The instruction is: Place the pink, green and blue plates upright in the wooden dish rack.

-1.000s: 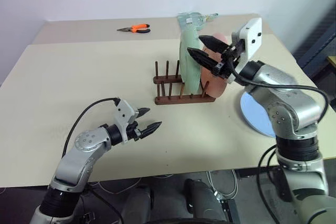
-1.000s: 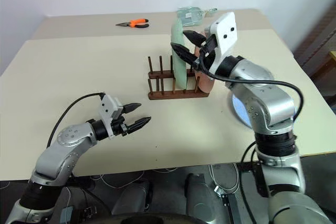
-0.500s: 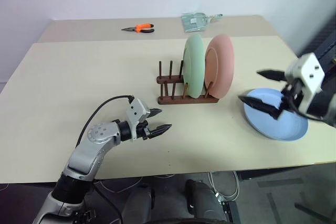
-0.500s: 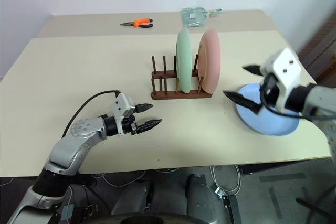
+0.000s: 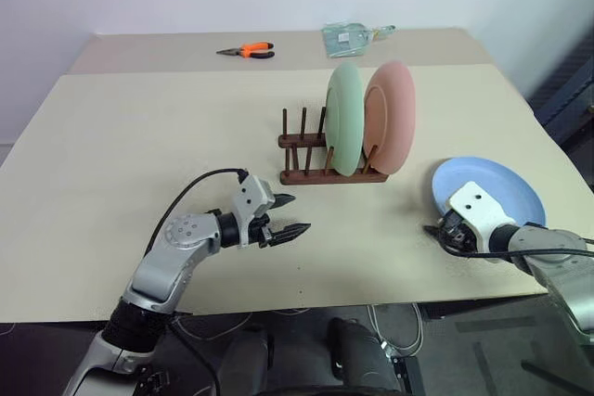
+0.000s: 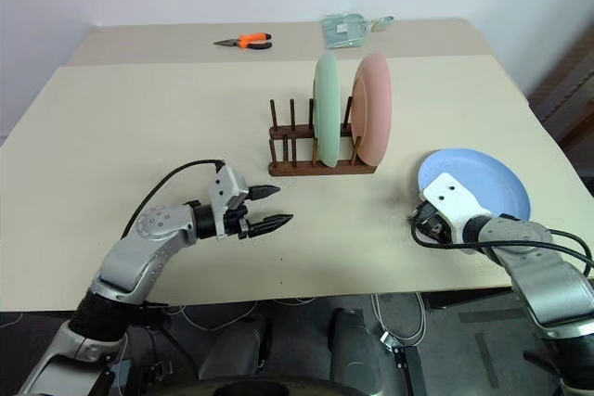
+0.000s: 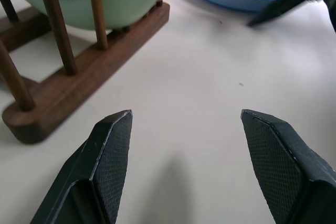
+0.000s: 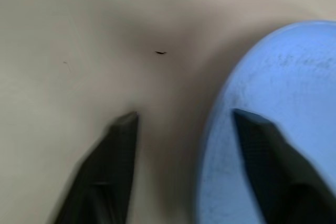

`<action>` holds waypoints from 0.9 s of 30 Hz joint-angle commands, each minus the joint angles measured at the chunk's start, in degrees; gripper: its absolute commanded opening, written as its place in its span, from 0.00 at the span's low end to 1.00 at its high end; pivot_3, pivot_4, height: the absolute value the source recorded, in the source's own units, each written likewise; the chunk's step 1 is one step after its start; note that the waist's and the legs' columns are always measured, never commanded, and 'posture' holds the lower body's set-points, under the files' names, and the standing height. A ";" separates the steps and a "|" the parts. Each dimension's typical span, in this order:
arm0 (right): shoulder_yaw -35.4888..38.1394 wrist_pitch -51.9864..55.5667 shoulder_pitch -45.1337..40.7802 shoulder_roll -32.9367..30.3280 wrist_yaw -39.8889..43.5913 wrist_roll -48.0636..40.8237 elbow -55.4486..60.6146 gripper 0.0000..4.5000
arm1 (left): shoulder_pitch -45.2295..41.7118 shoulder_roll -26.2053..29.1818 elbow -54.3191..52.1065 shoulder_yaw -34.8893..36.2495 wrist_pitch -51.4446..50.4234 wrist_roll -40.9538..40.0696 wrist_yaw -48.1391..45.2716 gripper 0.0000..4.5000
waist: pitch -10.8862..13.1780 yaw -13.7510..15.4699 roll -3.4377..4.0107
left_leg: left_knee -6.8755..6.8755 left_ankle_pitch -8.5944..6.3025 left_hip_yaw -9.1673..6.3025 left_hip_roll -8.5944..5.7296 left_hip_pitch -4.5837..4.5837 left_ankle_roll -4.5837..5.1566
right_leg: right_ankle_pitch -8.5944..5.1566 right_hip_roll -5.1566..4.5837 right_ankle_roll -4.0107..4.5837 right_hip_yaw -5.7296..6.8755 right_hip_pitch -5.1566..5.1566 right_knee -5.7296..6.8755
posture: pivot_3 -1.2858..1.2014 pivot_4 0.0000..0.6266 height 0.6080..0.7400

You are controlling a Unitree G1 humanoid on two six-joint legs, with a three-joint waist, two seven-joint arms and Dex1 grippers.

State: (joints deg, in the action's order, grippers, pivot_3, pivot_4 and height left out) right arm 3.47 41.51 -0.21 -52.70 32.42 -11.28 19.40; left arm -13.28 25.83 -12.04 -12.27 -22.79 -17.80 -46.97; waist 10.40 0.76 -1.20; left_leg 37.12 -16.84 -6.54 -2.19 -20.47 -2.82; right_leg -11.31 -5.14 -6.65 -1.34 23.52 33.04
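Matte blue plate (image 5: 501, 188) — right gripper (image 8: 184, 129) parted astride rim, left gripper (image 7: 184, 129) apart.

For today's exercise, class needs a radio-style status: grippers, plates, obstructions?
Left gripper open, empty. Right gripper open, straddling blue plate rim. Green plate, pink plate racked. Nothing obstructing.

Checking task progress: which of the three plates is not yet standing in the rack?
The blue plate: it lies flat on the table, while the green plate and pink plate stand upright in the rack.
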 commanded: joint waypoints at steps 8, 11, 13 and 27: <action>5.55 -12.56 -18.80 -0.15 -11.50 10.60 -9.09 0.02 | 1.02 0.57 -4.34 0.45 0.44 -0.22 -0.01 0.76 | 0.16 -0.73 0.30 | -0.06 0.00 0.03 0.01 0.00 0.00 | 0.01 0.03 0.00 -0.01 0.06 0.03 | 0.52 0.24 1.00; 9.26 -19.17 -35.61 4.89 -14.38 5.49 -8.96 0.02 | 1.40 0.46 -4.58 0.46 0.59 -0.06 0.24 0.76 | 0.32 -1.78 0.56 | -0.08 0.01 0.05 0.02 0.00 0.01 | 0.04 0.04 0.01 -0.03 0.10 0.04 | 0.52 0.24 1.00; 10.08 -18.03 -42.38 10.36 -12.36 -1.79 -6.61 0.02 | 1.50 0.37 -4.24 0.76 0.98 0.28 0.65 0.76 | 0.28 -1.68 0.50 | -0.17 0.01 0.02 0.04 0.03 0.01 | 0.07 0.09 0.02 -0.05 0.12 0.07 | 0.52 0.24 1.00; 8.37 7.46 -54.58 49.73 -32.34 -57.00 -4.62 0.02 | 4.34 6.98 1.65 12.38 4.78 1.12 2.73 0.76 | 0.16 -1.59 0.32 | -0.19 -0.01 -0.23 0.17 -0.01 0.05 | 0.21 0.29 0.31 0.01 0.18 0.14 | 0.52 0.24 1.00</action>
State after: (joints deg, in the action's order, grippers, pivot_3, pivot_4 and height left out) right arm 12.27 48.84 -54.72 -3.71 2.95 -67.26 14.29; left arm -9.44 32.34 -9.11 -1.47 -19.30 -16.45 -44.29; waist 10.57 -0.84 -0.88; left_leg 36.92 -16.85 -6.75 -2.02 -20.48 -2.77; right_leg -11.11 -4.85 -6.34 -1.34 23.70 33.19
